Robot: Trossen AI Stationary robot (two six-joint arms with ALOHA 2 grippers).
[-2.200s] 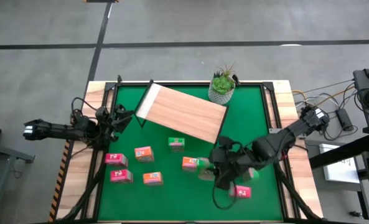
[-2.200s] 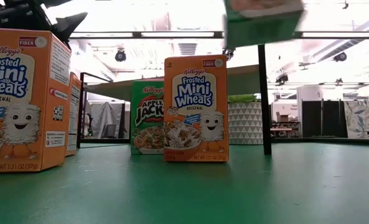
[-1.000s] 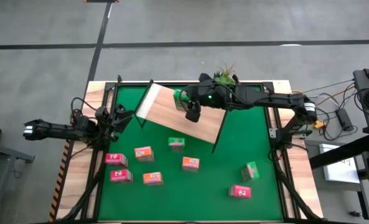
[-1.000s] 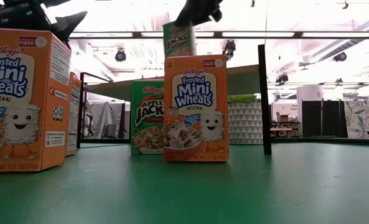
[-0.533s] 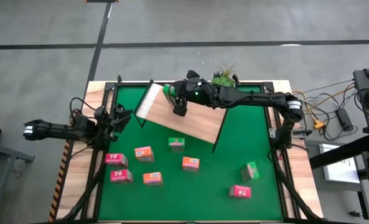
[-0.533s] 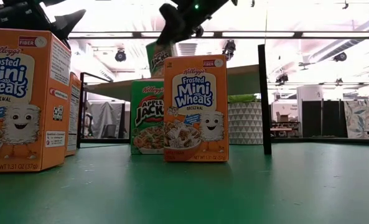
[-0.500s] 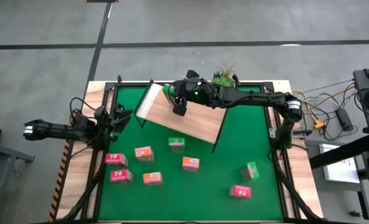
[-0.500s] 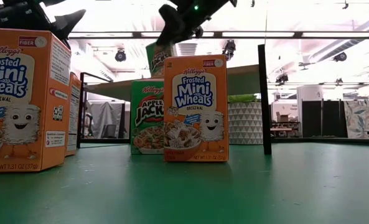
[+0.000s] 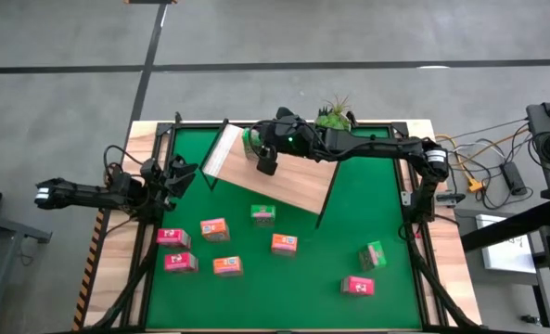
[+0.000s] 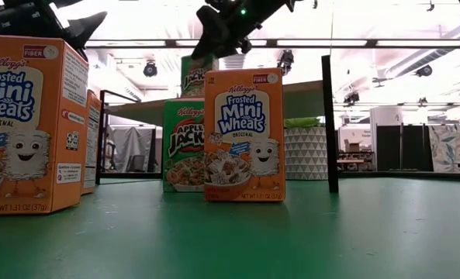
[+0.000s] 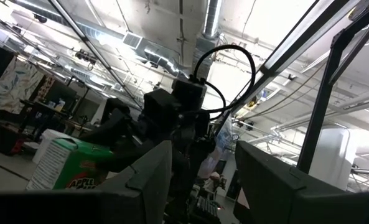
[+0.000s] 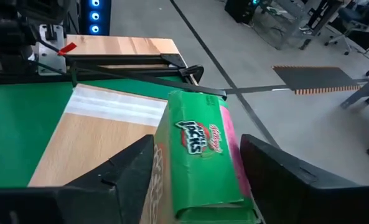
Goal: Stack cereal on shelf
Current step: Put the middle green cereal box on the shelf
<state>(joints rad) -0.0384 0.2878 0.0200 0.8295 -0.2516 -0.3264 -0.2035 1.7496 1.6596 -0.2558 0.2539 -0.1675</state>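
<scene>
Green rectangular cereal box (image 9: 250, 141) has been lowered onto the light-wood shelf board (image 9: 293, 176), bracketed by the right gripper (image 9: 264, 158), whose fingers are now parting for release.

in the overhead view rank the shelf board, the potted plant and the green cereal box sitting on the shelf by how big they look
1. Shelf board, by far the largest.
2. Potted plant.
3. Green cereal box, smallest as seen, though the right arm partly hides it, so its gap to the plant is unsure.

Green table mat (image 9: 349, 232) carries the tilted shelf (image 9: 284, 176) upper middle, a potted plant (image 9: 331, 130) behind, eight cereal boxes (image 9: 213, 228) scattered below.
</scene>
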